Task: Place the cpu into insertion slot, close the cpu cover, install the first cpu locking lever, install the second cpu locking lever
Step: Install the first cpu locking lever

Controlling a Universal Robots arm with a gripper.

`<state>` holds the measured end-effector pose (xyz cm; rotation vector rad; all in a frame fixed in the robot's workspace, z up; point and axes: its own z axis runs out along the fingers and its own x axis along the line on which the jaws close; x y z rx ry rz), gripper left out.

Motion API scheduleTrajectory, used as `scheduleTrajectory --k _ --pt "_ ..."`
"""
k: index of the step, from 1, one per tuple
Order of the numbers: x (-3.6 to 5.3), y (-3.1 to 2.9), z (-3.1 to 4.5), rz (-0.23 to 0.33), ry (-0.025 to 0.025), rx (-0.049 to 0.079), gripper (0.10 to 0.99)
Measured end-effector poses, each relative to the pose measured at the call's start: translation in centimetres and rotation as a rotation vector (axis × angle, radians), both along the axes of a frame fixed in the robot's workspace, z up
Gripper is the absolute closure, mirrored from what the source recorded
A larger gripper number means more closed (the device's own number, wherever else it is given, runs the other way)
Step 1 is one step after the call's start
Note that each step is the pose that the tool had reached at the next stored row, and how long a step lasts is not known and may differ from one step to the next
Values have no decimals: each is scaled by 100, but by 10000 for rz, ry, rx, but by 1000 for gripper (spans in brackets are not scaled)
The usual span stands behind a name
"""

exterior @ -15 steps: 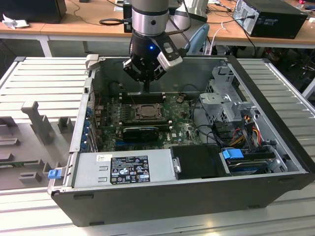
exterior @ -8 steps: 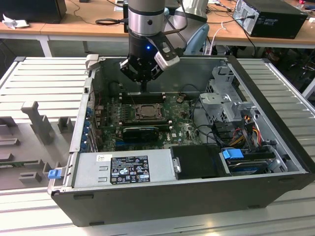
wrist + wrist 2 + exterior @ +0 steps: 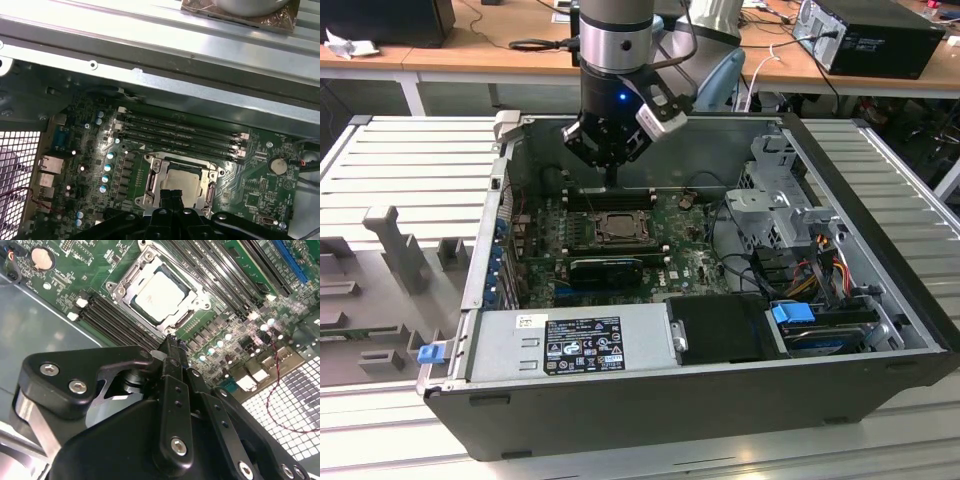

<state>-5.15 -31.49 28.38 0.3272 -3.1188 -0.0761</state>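
The cpu (image 3: 160, 294) shows its pale silver top inside the insertion slot (image 3: 617, 228) on the green board, and it lies flat there in both wrist views. Around the chip (image 3: 182, 181) the cpu cover (image 3: 152, 184) lies down as a dull metal frame (image 3: 125, 286). My gripper (image 3: 612, 180) hangs inside the open computer case, a little above the board at the socket's far edge. Its black fingers (image 3: 172, 357) are pressed together with nothing between them, and their tip (image 3: 174, 194) overlaps the socket's edge without visibly touching it.
Black memory slots (image 3: 180, 131) run along one side of the socket, with a coin battery (image 3: 42, 258) near them. A black card (image 3: 605, 268) lies in front of the socket. The power supply (image 3: 575, 345), drive cage (image 3: 775, 205) and loose cables (image 3: 820, 270) crowd the case.
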Motion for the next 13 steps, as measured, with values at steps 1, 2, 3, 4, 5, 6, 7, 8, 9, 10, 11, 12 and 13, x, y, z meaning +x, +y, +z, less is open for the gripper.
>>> scheduleTrajectory --k 1,2,3,4,5,6,7,8,9,10,11,12,13 --pt "-1 0 0 34 0 0 980" --pt "-5 0 0 63 0 -1 980" --pt "-10 0 -1 74 -1 1 980" --pt "-18 0 -1 81 -1 3 980" --pt "-32 0 -1 84 -1 4 980" --pt "-44 0 -1 84 0 4 980" --pt "-72 0 -2 85 -1 6 980" --pt "-87 0 -2 85 0 5 980" --pt "-96 0 -3 85 0 5 980" --pt "-117 0 -4 85 0 6 980" --pt "-128 0 -4 85 0 6 980" --pt "-135 0 -5 85 0 7 980" --pt "-145 0 -6 86 0 8 980"
